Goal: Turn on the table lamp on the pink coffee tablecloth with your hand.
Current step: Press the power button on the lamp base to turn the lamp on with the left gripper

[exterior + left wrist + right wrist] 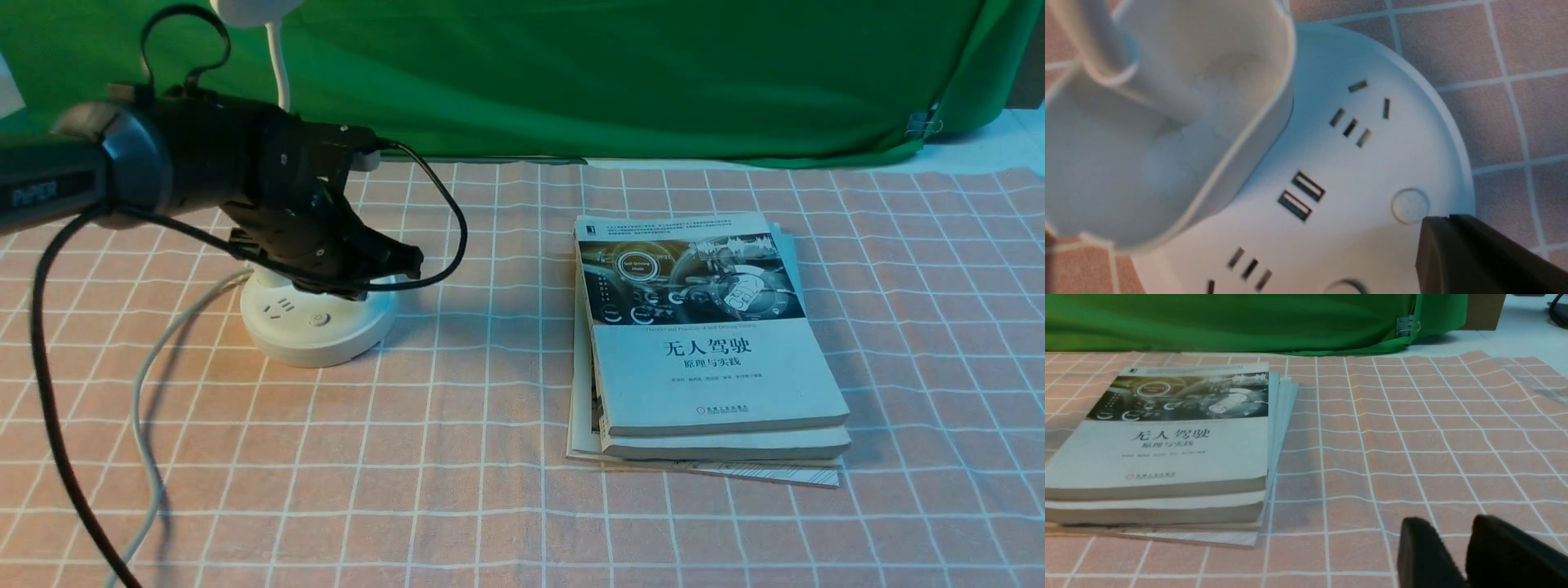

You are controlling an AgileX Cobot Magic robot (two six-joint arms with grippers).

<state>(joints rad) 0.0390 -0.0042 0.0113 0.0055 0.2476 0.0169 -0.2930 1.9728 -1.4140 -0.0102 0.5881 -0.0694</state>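
Poking down over the lamp's round base [318, 347], the left gripper [1447, 222] has its fingers pressed together, holding nothing; the right gripper [1443, 522] has a narrow gap. The table lamp sits right beneath the left one, a round button [1410, 206] just beside its tips. A slightly sideways press could miss, I reckon, or skid the base over the cloth [490, 506].
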